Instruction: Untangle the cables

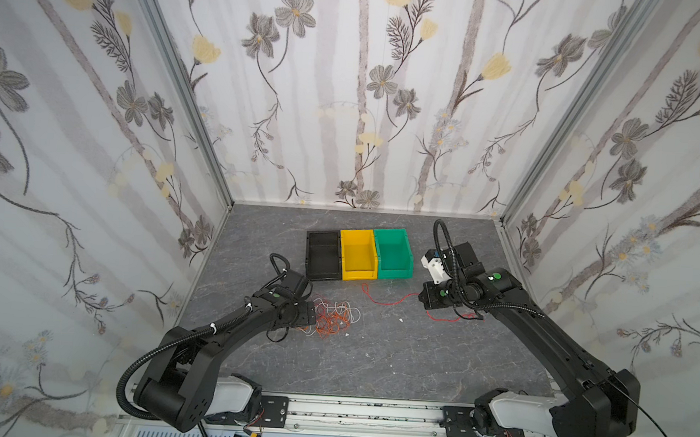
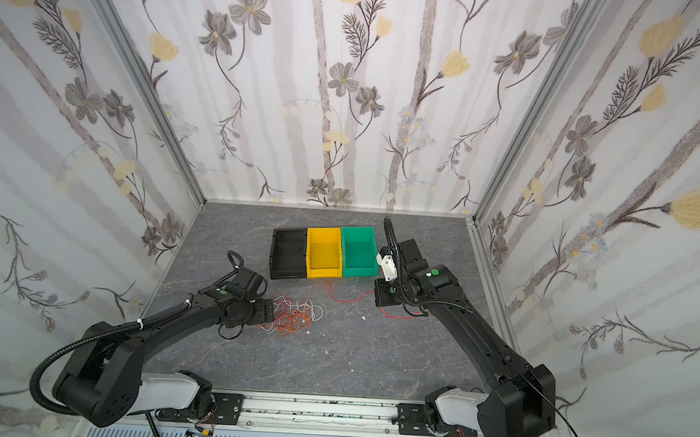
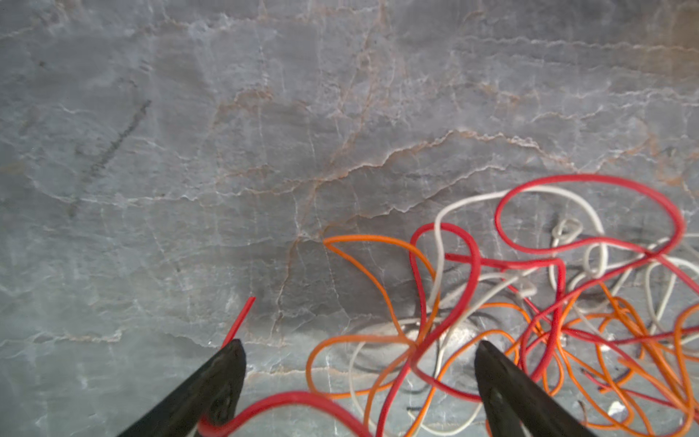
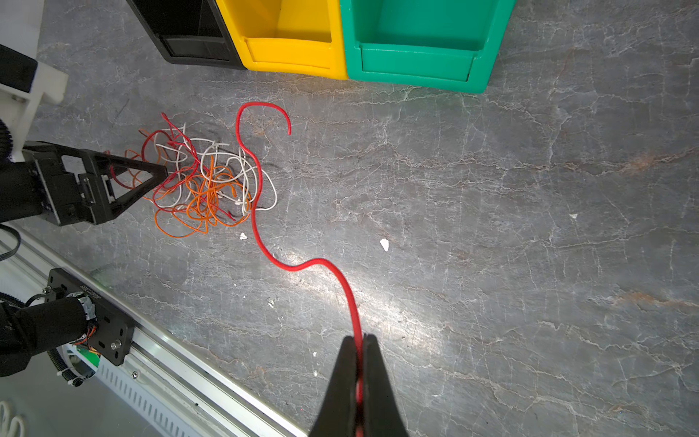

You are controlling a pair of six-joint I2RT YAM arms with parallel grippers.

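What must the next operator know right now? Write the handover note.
Left hand: open, holding nothing, fingers astride the edge of the tangle.
Right hand: shut on one red cable.
Things: red, orange and white cables are knotted in the tangle. The held red cable trails over the table toward the yellow bin. In both top views it looks clear of the pile.
Done: apparently one cable pulled out.
Left: the rest of the tangle.
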